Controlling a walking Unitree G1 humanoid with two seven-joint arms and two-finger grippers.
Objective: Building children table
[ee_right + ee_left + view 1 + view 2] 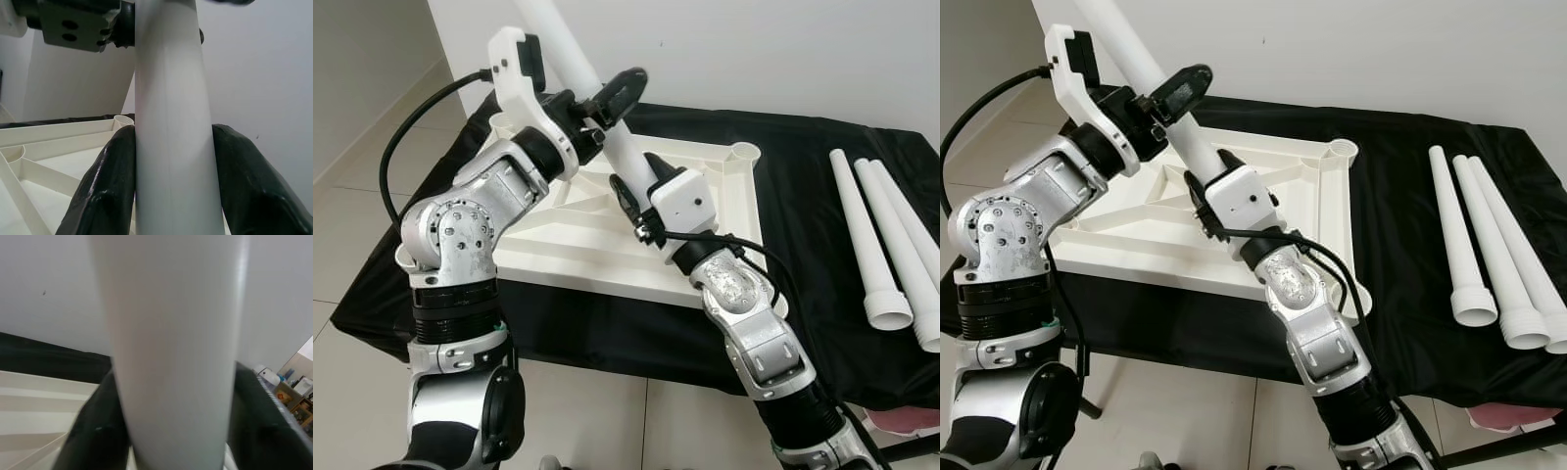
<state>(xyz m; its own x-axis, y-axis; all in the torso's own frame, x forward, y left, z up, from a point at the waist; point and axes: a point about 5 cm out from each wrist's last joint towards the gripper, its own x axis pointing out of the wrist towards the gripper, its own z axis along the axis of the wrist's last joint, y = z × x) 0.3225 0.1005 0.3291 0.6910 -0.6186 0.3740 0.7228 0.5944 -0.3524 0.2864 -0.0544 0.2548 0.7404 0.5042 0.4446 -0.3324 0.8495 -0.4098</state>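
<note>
Bare black cloth (798, 211) between tabletop (568, 240) and spare legs (886, 240)

No readable text, labels, brand marks, numbers or signs in any view. White table leg (570, 59): plain, unmarked. Upturned white tabletop (1293, 186): bare ribbed plastic, nothing printed. Three spare legs (1489, 255) on the black desk cloth (1400, 176): blank. Arm casings and wrist housings carry no legible lettering. Wall behind: blank.
</note>
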